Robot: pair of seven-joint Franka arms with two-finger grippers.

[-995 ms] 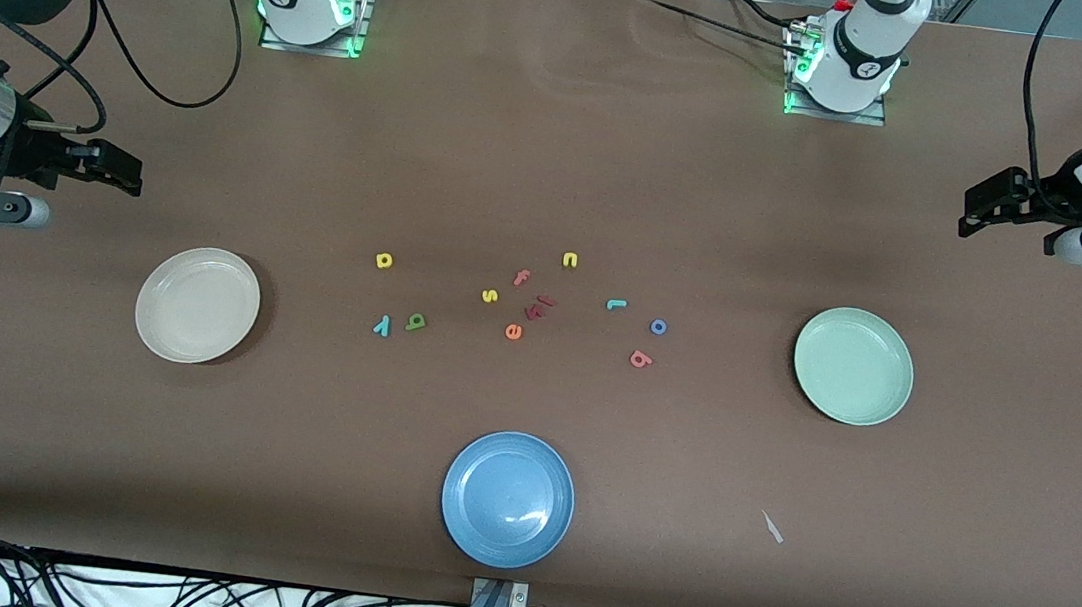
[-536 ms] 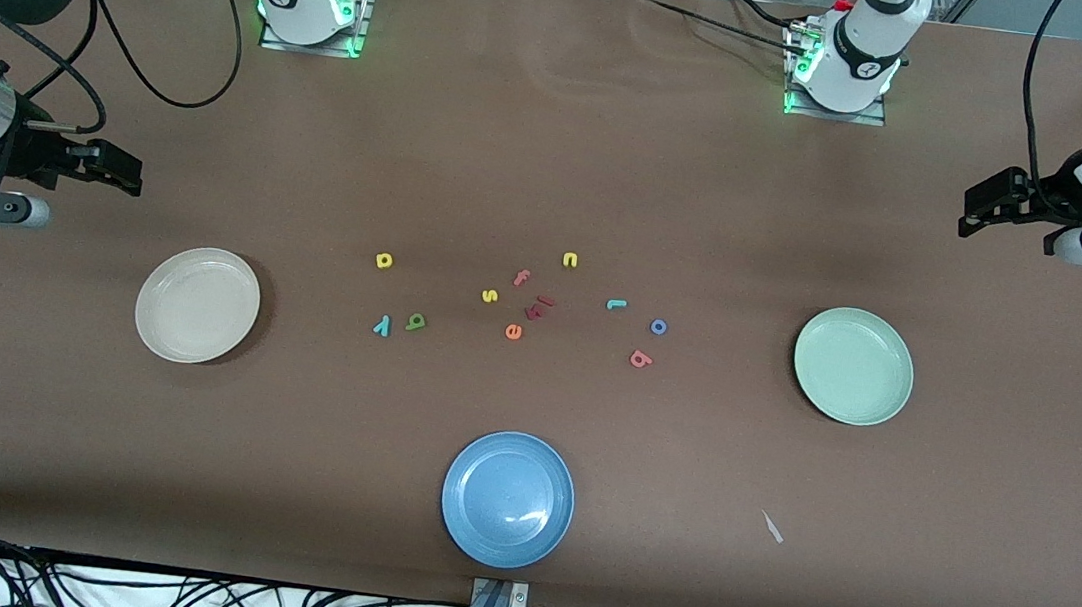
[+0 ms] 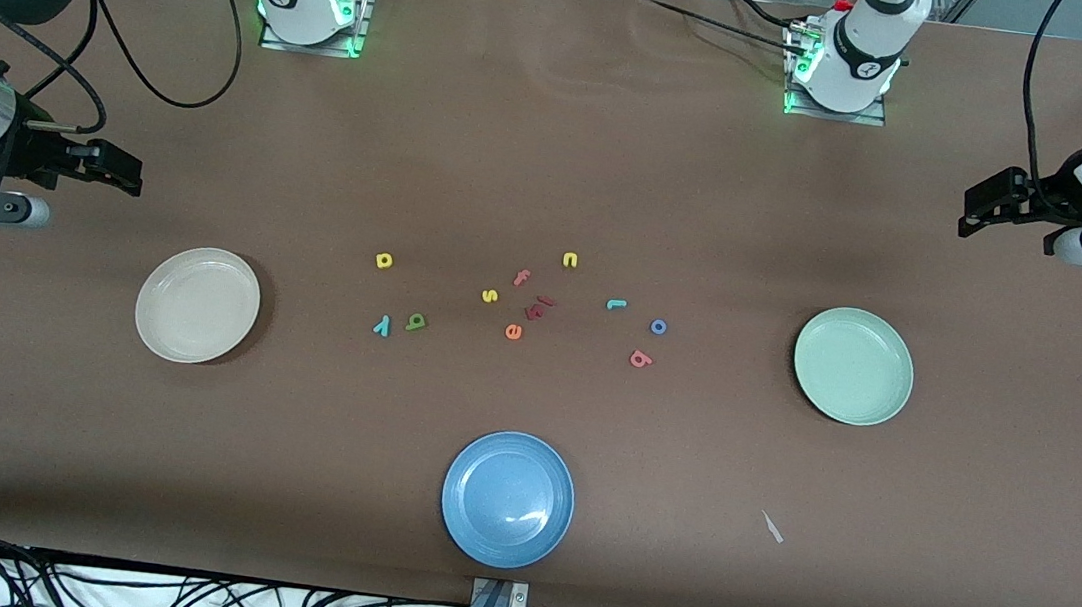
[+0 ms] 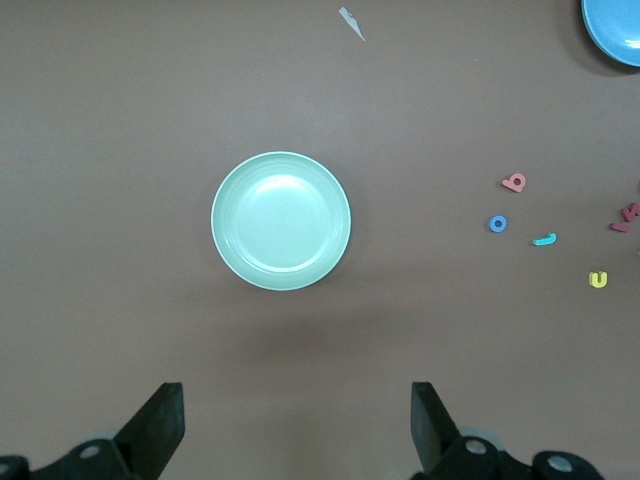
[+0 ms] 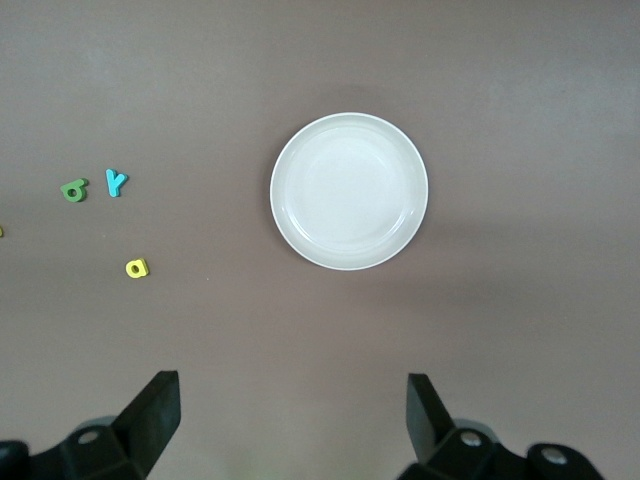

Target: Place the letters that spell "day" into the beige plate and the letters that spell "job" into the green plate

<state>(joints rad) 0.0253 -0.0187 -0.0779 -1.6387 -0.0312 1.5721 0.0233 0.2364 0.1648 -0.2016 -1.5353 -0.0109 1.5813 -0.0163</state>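
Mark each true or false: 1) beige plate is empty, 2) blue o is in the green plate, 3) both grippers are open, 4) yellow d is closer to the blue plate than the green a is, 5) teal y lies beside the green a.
1) The beige plate is empty: true.
2) The blue o is in the green plate: false, it lies on the table, beside the red b.
3) Left gripper and right gripper are open: true.
4) The yellow d is closer to the blue plate than the green a: false, the a is closer.
5) The teal y lies beside the a: true.
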